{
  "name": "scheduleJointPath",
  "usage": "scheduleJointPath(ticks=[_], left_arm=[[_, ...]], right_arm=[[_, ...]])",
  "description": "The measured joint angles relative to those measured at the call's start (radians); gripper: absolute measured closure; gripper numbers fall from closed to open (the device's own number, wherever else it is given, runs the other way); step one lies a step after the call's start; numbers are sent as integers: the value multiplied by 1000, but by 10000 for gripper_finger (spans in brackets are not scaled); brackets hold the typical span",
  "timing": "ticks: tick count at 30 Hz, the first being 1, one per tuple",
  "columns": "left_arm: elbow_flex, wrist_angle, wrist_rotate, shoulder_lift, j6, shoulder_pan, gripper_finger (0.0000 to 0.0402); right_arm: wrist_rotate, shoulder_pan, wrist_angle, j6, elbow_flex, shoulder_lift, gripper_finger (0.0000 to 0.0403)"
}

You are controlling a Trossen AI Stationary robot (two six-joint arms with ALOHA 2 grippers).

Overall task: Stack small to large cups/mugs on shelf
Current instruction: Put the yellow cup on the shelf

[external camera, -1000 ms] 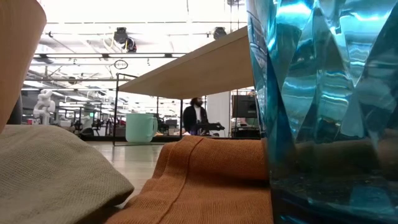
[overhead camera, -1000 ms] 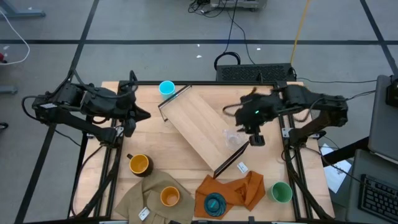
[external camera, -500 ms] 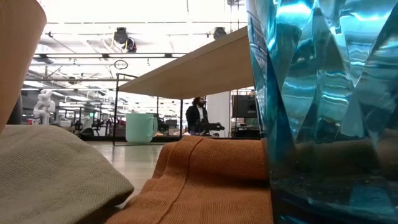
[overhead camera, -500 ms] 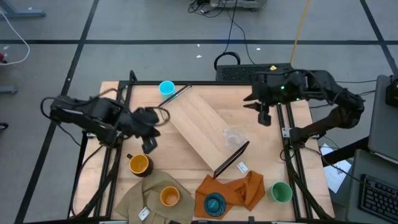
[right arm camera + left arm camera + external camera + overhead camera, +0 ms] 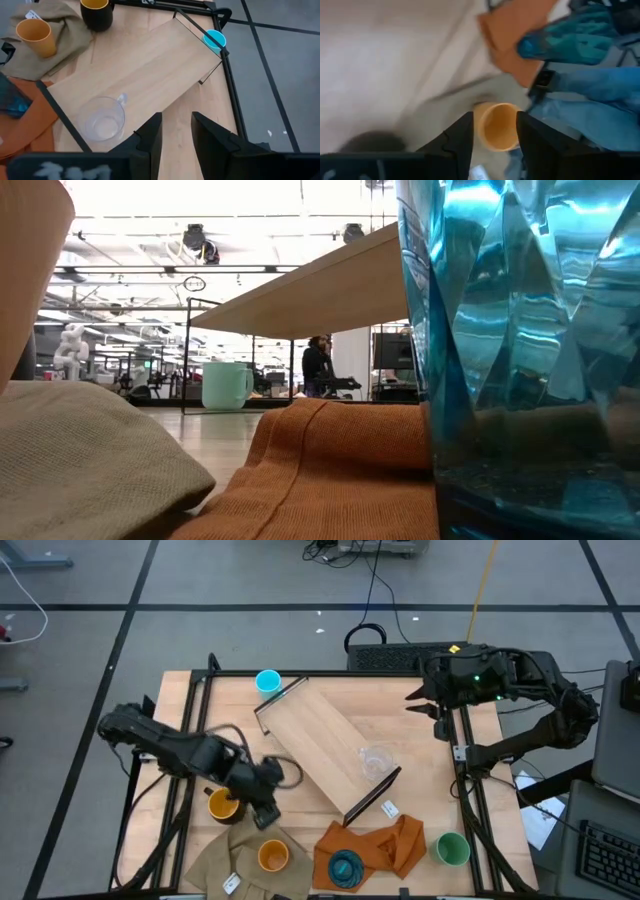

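Observation:
The shelf (image 5: 328, 752) lies slantwise mid-table, with the clear tumbler (image 5: 377, 760) standing on its right end. The light-blue mug (image 5: 267, 682) stands at the shelf's far left corner. The dark mug (image 5: 222, 805), orange cup (image 5: 272, 855), teal cup (image 5: 345, 868) and green cup (image 5: 452, 848) are along the near edge. My left gripper (image 5: 266, 820) is open, just right of the dark mug and short of the orange cup (image 5: 497, 125), which shows between its fingers. My right gripper (image 5: 438, 728) is open at the far right edge, touching nothing.
The orange cup stands on a tan cloth (image 5: 235, 855), and the teal cup on an orange cloth (image 5: 385, 845). A white tag (image 5: 388, 808) lies by the shelf's near end. Black frame rails run along both table sides. A person (image 5: 318, 365) stands far behind the table.
My left arm has swung from the far left of the table toward the near edge, and its gripper now stands by the dark mug and orange cup. My right gripper has drawn back from beside the tumbler to the far right edge. The tumbler has stayed on the shelf.

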Motion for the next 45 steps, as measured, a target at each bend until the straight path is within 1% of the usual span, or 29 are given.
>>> scheduleJointPath(ticks=[4, 8, 15, 20, 25, 30, 35, 40, 45], left_arm=[[0, 80, 2, 64, -46, -48, 254], [-1, 59, 3, 100, -99, -82, 254], [0, 63, -22, 104, -181, -132, 254], [0, 35, -45, 104, -215, -156, 254], [0, -4, -69, 104, -242, -177, 254], [0, -4, -94, 104, -261, -190, 254], [0, -5, -98, 126, -270, -202, 254], [0, 4, -67, 173, -278, -214, 254], [0, 5, -75, 203, -298, -222, 254]], right_arm=[[0, 0, 3, 0, -27, -28, 307], [-1, 0, 3, 3, -82, -63, 307], [-1, 0, 32, 8, -208, -135, 307], [-1, 0, 51, 26, -260, -162, 307], [12, 0, 58, 24, -264, -174, 307], [84, -2, 60, 9, -264, -196, 307], [82, -21, 71, 8, -264, -216, 307], [82, -42, 62, 15, -264, -244, 307], [82, -65, 69, 30, -264, -279, 307]])
